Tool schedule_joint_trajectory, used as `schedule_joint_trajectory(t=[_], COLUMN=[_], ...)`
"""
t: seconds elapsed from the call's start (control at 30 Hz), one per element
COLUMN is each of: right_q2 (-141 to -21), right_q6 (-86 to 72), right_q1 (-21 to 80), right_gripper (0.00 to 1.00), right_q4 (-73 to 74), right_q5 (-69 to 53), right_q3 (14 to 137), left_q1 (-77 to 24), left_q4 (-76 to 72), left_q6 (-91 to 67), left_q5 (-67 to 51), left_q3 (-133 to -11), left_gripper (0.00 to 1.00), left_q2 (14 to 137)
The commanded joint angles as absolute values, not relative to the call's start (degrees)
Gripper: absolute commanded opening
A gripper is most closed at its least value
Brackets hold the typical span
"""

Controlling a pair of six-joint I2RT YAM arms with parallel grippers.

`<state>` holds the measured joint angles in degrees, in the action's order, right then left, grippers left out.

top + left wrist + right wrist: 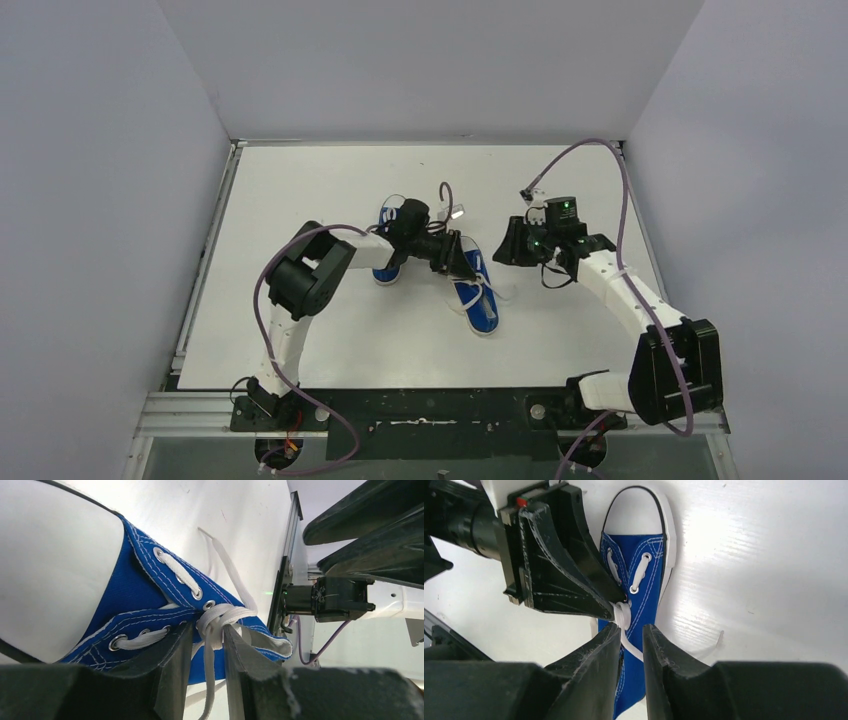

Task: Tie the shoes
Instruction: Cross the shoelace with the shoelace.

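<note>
- Left fingers are nearly together with a slim gap. The bunched white lace sits right between the tips and one strand drops through the gap, so it reads as pinched.
- Right wrist view: the left gripper looks like one closed wedge, its tip on the lace crossing at the top of the lacing.
- Right fingers are down to a narrow slit too. A lace strand runs from the crossing into it (can't tell if clamped or just passing through).
- Right gripper is just beside the left gripper's tip, to the right of the shoe's toe half.
- Worked shoe lies flat on the table, right of centre, with its toe away from the arm bases.
- Second shoe is to its left, mostly hidden under the left arm.
</note>
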<state>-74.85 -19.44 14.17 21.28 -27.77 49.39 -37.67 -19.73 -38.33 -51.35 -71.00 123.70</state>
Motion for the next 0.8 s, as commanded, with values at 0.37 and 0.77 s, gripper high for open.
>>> schedule_joint_trajectory(t=[0.37,0.77], right_q2=[-84.8,-88.9], right_q6=[-15.5,-14.6], right_q1=[14.9,16.9], right_gripper=[0.26,0.32], right_q4=[22.8,24.0], right_q5=[-35.5,-34.1], right_q3=[53.4,58.0], left_q1=[-37.1,-38.1], left_q4=[-22.8,-22.9], left_q6=[-35.3,-33.6], left_q5=[-54.5,-56.4], left_q3=[-68.8,-68.2], left_gripper=[0.24,0.29], left_q2=[119.2,118.6])
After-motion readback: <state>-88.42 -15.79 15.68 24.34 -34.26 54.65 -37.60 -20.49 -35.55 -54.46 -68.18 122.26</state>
